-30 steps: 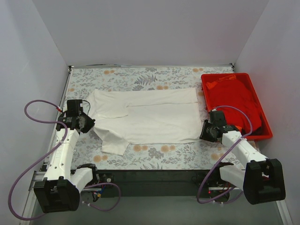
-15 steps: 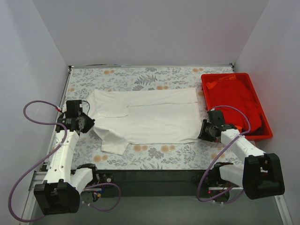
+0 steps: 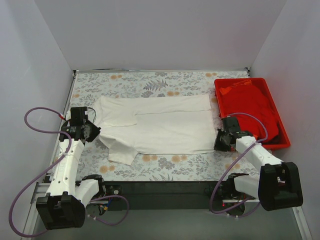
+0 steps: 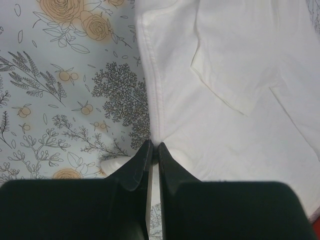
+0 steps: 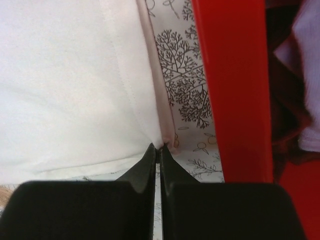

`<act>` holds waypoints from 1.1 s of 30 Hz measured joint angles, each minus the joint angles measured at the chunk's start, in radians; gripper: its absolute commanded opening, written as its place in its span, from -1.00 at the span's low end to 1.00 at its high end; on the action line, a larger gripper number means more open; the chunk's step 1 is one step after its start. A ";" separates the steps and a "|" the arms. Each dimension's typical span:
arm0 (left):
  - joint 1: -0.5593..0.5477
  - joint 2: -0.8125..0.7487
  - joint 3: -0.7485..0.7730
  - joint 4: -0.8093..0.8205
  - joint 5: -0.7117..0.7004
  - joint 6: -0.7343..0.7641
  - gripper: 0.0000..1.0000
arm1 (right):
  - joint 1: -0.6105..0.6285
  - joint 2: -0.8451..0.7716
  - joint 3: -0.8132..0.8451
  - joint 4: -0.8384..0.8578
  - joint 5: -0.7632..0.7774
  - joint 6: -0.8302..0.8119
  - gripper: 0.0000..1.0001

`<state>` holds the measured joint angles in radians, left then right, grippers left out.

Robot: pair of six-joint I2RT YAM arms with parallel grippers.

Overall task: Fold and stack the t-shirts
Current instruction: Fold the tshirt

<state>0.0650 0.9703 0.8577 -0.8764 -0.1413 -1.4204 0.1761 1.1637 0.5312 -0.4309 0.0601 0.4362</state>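
A white t-shirt [image 3: 160, 125] lies spread flat across the middle of the floral cloth, sleeve end to the left. My left gripper [image 3: 95, 132] is shut on its left edge; in the left wrist view the black fingertips [image 4: 154, 148] pinch a puckered bit of white fabric [image 4: 225, 90]. My right gripper [image 3: 218, 141] is shut on the shirt's near right corner; the cloth [image 5: 75, 80] bunches at the closed tips [image 5: 160, 147]. A red t-shirt [image 3: 250, 107] lies crumpled in the red tray.
The rigid red tray [image 3: 281, 145] stands at the right edge of the table, its wall [image 5: 235, 90] close beside my right gripper. The floral tablecloth [image 3: 165, 82] covers the table. Purple cables loop beside both arms.
My right gripper has closed on the white t-shirt's near right corner. The left gripper keeps its hold and has barely moved.
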 measured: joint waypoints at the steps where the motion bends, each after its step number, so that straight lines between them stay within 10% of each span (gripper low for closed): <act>1: 0.000 0.000 0.000 0.000 -0.001 0.000 -1.00 | 0.000 -0.004 0.003 -0.018 0.000 -0.005 -0.97; 33: 0.019 0.349 0.137 0.072 -0.064 0.004 -1.00 | -0.010 0.386 0.547 -0.172 0.002 -0.165 -0.97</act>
<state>0.0845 1.3190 0.9943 -0.8043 -0.2050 -1.4166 0.1661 1.5501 1.0786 -0.6029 0.0624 0.2714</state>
